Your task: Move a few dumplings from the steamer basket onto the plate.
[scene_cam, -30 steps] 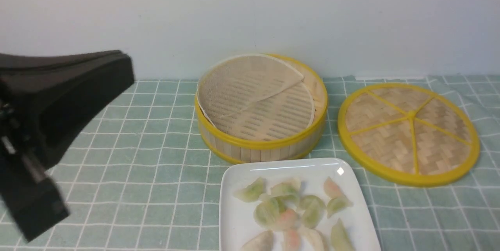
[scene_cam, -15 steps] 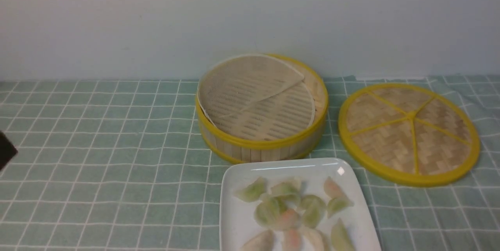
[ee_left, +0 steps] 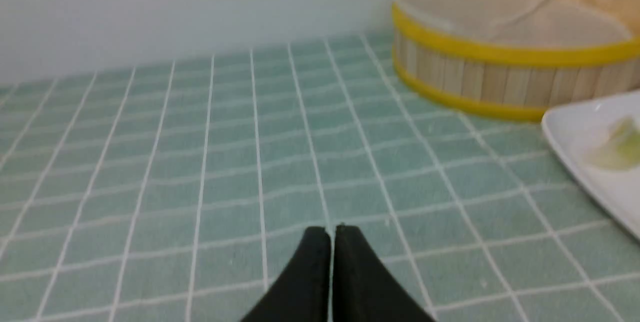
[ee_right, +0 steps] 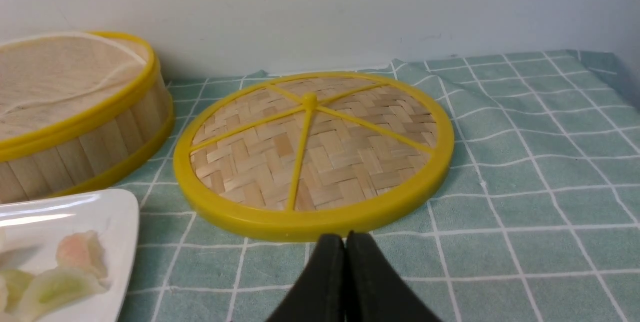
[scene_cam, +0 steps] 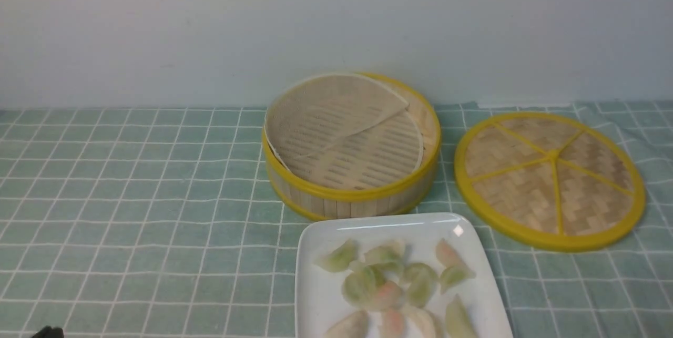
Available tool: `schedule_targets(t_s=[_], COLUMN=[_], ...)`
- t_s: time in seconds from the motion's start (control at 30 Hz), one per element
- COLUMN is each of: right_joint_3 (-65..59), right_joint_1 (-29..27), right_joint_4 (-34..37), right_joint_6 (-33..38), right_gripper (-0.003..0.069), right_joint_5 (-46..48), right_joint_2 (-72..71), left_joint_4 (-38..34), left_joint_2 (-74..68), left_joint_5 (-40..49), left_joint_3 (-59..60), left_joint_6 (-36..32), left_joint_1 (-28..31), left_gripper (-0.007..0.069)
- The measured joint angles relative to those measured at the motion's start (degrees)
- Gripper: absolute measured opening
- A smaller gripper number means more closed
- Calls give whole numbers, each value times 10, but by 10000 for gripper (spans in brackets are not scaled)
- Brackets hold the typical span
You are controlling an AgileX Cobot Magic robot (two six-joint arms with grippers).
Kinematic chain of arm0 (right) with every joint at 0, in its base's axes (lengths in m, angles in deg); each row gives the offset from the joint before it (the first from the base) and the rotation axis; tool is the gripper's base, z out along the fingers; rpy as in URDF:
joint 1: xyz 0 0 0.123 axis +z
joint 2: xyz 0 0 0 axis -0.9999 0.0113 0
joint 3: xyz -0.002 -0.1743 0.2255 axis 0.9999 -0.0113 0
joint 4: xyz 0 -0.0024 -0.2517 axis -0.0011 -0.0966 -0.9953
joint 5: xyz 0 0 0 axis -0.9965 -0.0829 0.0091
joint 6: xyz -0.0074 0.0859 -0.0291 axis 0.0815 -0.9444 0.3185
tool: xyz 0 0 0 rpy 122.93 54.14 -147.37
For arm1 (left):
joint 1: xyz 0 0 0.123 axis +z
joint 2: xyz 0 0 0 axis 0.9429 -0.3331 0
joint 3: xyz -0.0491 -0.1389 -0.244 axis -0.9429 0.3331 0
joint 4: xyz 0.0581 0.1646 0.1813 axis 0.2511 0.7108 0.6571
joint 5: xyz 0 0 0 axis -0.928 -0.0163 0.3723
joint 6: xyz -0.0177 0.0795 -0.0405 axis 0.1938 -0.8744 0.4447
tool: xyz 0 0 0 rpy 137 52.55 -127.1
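Note:
The bamboo steamer basket [scene_cam: 351, 198] stands at the back middle and holds only its pale liner sheet [scene_cam: 336, 117]; no dumplings show in it. Several dumplings [scene_cam: 389, 280] lie piled on the white plate [scene_cam: 310, 275] in front of it. The steamer also shows in the left wrist view [ee_left: 500, 81] and the right wrist view [ee_right: 75, 151], the plate too [ee_left: 575, 151] [ee_right: 120, 222]. My left gripper [ee_left: 332, 229] is shut and empty, low over the cloth, left of the plate. My right gripper [ee_right: 345, 236] is shut and empty, just in front of the lid.
The flat woven bamboo lid [scene_cam: 549, 177] with yellow rim lies right of the steamer, also in the right wrist view [ee_right: 312, 154]. A green checked cloth [scene_cam: 157, 196] covers the table. A pale wall stands close behind.
The left arm has pulled back out of the front view, down and to the left; only a dark scrap shows at the bottom left corner now. Steamer, plate and dumplings have not moved.

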Motion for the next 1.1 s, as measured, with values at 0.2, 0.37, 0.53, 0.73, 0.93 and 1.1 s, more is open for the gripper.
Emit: schedule_targets(t_s=[0.2,0.37,0.53,0.73,0.93,1.1], right_joint_3=[0,0,0,0,0,0], right_joint_1=[0,0,0,0,0,0], right_joint_4=[0,0,0,0,0,0], right_joint_6=[0,0,0,0,0,0], right_gripper=[-14,-14,-14,-14,-14,-14], right_joint_5=[0,0,0,0,0,0], right_joint_2=[0,0,0,0,0,0], left_joint_4=[1,1,1,1,1,1], left_joint_2=[0,0,0,0,0,0], left_joint_5=[20,20,20,20,20,20], left_joint_3=[1,1,1,1,1,1], left_joint_6=[1,1,1,1,1,1], left_joint_1=[-10,-10,-10,-10,-10,-10], left_gripper=[-6,-6,-6,-6,-6,-6])
